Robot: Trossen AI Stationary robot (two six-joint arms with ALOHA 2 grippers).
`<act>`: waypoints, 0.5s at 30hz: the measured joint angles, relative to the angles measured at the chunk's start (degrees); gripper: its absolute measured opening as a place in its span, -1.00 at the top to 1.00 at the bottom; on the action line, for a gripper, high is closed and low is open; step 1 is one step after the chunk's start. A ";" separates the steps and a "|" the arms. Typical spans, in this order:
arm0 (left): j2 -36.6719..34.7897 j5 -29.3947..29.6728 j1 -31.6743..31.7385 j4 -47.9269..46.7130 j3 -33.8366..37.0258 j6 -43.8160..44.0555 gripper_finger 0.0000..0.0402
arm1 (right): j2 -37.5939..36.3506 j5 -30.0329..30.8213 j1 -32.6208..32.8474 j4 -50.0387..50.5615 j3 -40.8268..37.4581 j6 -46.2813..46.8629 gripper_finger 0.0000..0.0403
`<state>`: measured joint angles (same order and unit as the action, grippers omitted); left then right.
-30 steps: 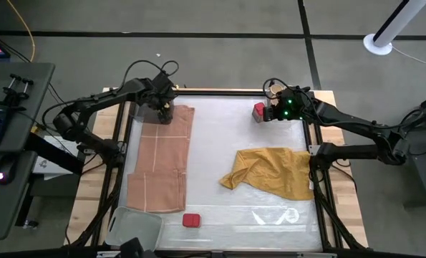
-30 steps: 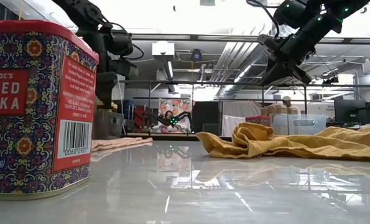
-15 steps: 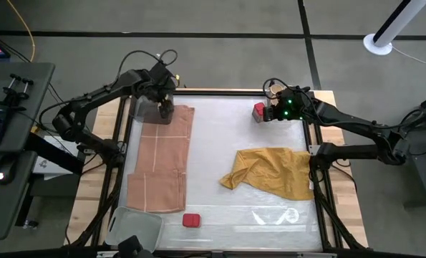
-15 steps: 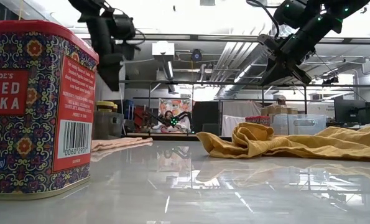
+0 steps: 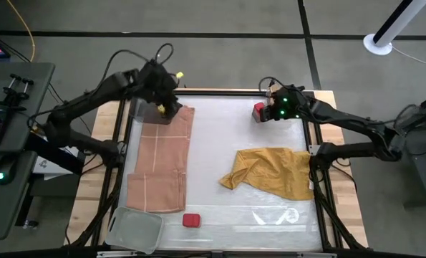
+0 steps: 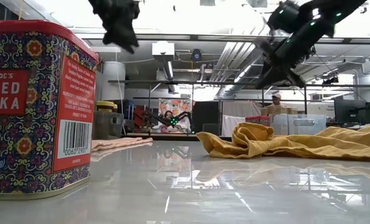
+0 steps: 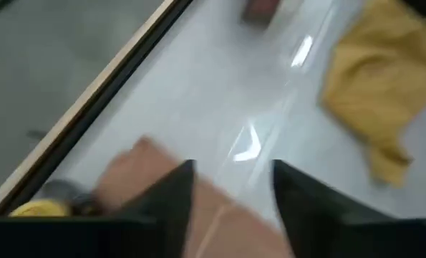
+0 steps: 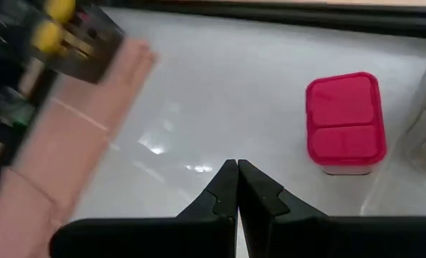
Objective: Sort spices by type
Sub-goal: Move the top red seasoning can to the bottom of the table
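A yellow-capped jar (image 6: pixel 106 118) stands in a clear grey bin at the far end of a pink cloth (image 5: pixel 161 158); its cap (image 7: pixel 44 208) shows beside my left fingers. My left gripper (image 7: pixel 230 183) is open and hovers high above that jar (image 6: pixel 125 28). One flat red tin (image 5: pixel 258 111) sits near the far right corner. My right gripper (image 8: pixel 235 172) is shut, just beside that tin (image 8: pixel 344 118) and above the table, touching nothing. A second red tin (image 5: pixel 191 221) lies by the near edge and fills the low view's left side (image 6: pixel 35 106).
A crumpled mustard-yellow cloth (image 5: pixel 270 172) covers part of the table's right half. A clear grey tray (image 5: pixel 135 229) sits at the near left corner. A black frame rims the table (image 5: pixel 220 91). Bare glossy tabletop (image 5: pixel 213 136) lies between the two cloths.
My left gripper has risen and also moved sideways. The jar has stayed standing in the clear grey bin. My right gripper has shifted only slightly near the red tin.
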<state>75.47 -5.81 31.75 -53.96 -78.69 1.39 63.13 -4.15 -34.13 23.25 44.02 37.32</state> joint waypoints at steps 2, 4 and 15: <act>-2.87 1.59 -4.39 3.97 2.49 3.12 0.54 | 3.55 1.16 0.00 1.19 1.74 -3.06 1.00; -6.04 3.28 -9.02 9.48 5.59 6.96 0.86 | 7.50 3.38 0.02 3.08 4.65 -6.79 1.00; -18.28 19.43 -30.13 31.94 15.32 19.30 0.99 | 25.46 18.12 0.29 19.27 21.51 -18.14 1.00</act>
<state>57.19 13.62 1.63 -22.03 -63.37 20.69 88.59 13.97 -33.84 42.52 65.53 19.18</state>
